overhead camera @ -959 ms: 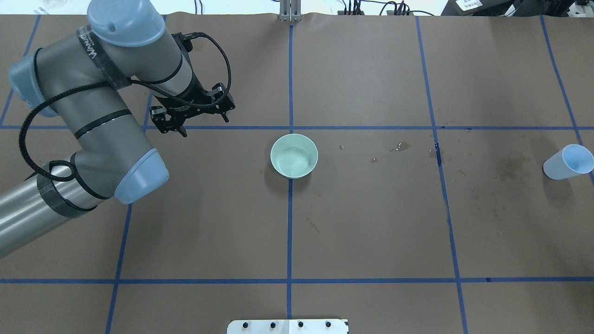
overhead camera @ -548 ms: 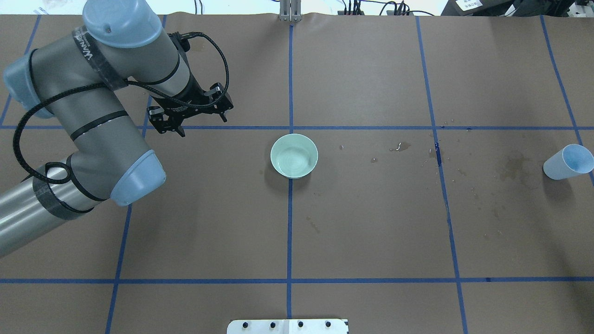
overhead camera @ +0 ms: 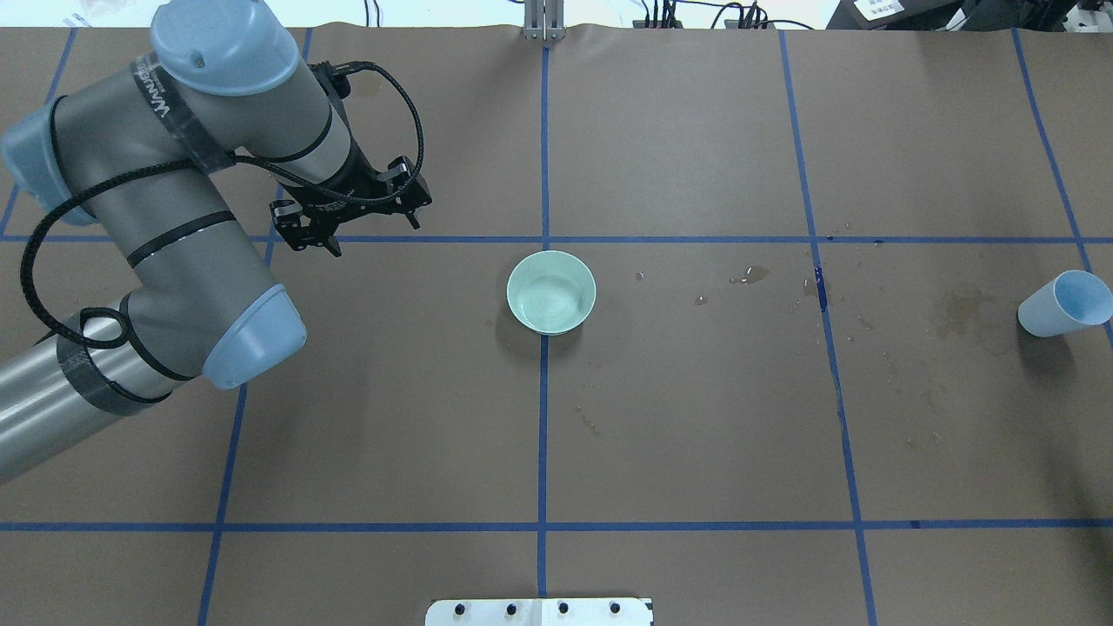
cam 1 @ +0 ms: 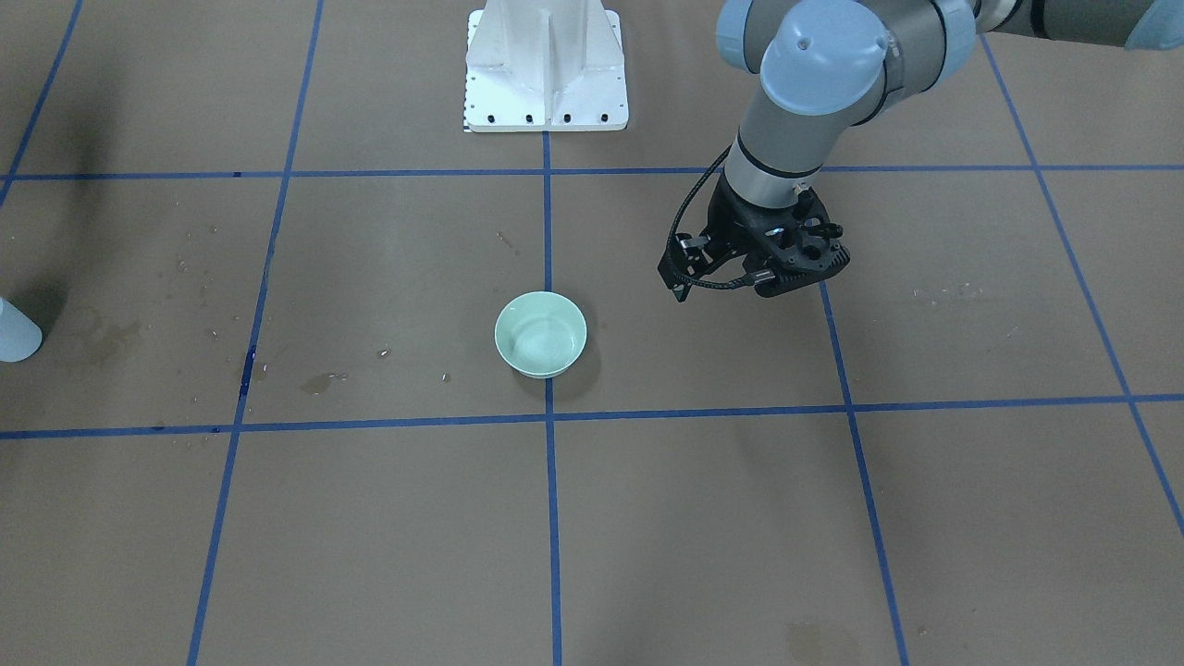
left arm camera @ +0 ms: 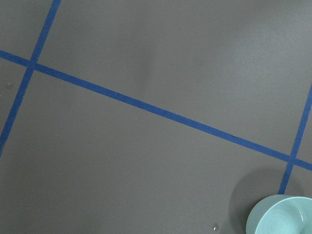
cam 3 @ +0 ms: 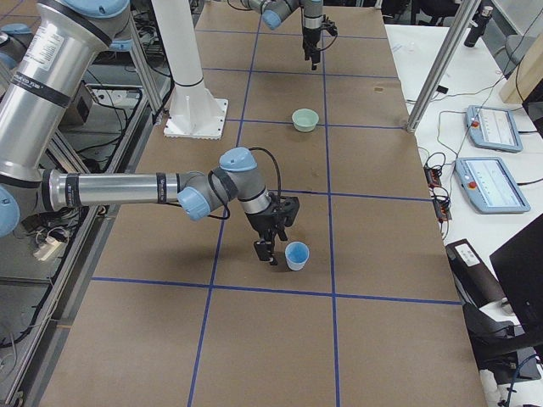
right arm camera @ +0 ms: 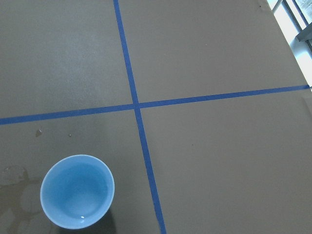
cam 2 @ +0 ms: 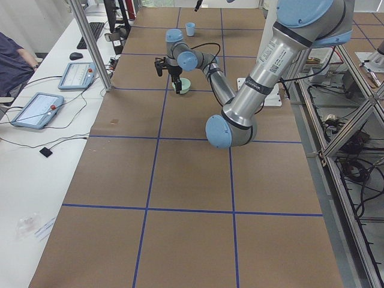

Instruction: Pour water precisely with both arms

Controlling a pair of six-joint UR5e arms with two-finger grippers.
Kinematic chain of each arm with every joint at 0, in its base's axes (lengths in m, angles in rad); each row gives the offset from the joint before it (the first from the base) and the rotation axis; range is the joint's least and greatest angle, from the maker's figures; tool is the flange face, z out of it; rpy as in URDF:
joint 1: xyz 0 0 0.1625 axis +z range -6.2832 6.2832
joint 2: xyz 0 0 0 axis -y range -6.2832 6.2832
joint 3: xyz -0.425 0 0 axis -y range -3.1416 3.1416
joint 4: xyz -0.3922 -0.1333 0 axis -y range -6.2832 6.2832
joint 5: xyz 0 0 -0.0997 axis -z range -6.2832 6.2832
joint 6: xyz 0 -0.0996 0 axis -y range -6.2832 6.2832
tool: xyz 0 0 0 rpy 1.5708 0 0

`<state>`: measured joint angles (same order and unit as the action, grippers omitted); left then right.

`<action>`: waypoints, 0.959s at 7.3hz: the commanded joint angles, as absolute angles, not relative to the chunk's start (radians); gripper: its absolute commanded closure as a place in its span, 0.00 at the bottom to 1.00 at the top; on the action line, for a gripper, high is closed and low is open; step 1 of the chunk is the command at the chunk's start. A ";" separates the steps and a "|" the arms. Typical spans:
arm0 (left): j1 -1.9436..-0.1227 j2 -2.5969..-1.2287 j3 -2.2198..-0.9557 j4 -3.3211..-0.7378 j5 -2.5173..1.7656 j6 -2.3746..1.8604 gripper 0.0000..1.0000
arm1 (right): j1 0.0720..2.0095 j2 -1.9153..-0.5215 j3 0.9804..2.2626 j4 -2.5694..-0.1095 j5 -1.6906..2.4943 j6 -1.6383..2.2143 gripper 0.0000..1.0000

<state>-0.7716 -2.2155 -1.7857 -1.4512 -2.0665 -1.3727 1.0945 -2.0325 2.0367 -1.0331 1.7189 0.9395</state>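
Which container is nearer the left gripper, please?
The green bowl, mid-table on a tape line; the blue cup stands far off beside the right gripper.

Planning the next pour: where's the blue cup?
Overhead view: the blue cup stands at the right edge, far from the central green bowl; the right gripper is close beside it in the exterior right view.

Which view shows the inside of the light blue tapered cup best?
Right wrist-mounted: it looks straight into the light blue cup. Overhead shows it sidelong at the edge; front-facing crops it; side views show it small.
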 commanded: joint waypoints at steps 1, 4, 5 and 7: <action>-0.772 -2.215 -1.786 -1.451 -2.066 -1.373 0.00 | 0.937 -2.034 2.078 -1.023 1.562 1.143 0.01; -0.772 -2.214 -1.789 -1.451 -2.059 -1.371 0.00 | 0.659 -2.063 2.077 -1.032 1.269 1.369 0.01; -0.772 -2.207 -1.792 -1.450 -2.059 -1.368 0.00 | 0.625 -2.065 2.071 -1.032 1.225 1.406 0.01; -0.773 -2.203 -1.792 -1.450 -2.057 -1.368 0.00 | 0.517 -2.057 2.031 -1.057 1.094 1.508 0.01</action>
